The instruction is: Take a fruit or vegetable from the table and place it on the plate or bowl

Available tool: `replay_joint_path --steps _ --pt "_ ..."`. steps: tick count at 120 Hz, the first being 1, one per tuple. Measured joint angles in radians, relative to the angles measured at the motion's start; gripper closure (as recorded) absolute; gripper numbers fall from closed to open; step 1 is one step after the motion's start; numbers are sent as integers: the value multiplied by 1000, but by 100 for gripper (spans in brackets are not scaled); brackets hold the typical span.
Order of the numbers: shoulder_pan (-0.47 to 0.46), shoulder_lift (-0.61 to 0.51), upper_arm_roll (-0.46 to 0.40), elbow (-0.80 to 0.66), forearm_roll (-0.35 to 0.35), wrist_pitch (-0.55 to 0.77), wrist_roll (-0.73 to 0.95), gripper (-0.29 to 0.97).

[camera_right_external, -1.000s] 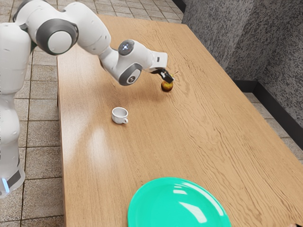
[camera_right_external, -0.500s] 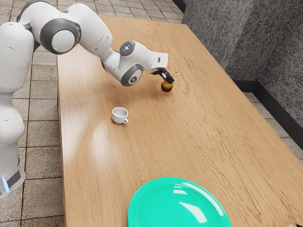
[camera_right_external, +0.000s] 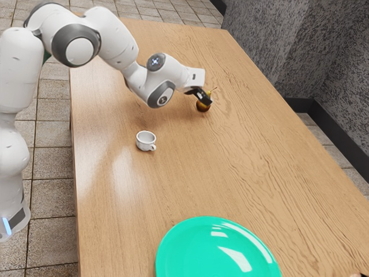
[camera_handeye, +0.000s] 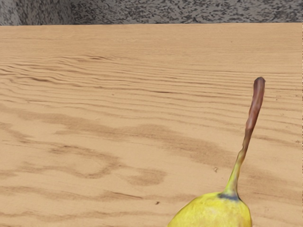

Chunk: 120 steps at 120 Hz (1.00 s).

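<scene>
Jaws down at top of pear [camera_right_external: 202,106]; open or clamped, cannot tell; pear sits on table [camera_right_external: 248,167].

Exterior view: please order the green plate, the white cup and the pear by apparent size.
1. green plate: largest, though nearest the camera.
2. white cup.
3. pear: smallest, but farthest from the camera.

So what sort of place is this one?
Probably a simulated dining corner: wooden table on a tiled floor, speckled grey walls, with a white cup and green plate.
</scene>
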State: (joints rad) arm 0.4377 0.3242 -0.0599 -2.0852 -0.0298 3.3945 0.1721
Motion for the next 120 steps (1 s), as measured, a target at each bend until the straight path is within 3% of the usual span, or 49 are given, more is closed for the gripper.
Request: replay_joint_path --steps 120 --pt "69 58 -87 26 -4 0 0 0"
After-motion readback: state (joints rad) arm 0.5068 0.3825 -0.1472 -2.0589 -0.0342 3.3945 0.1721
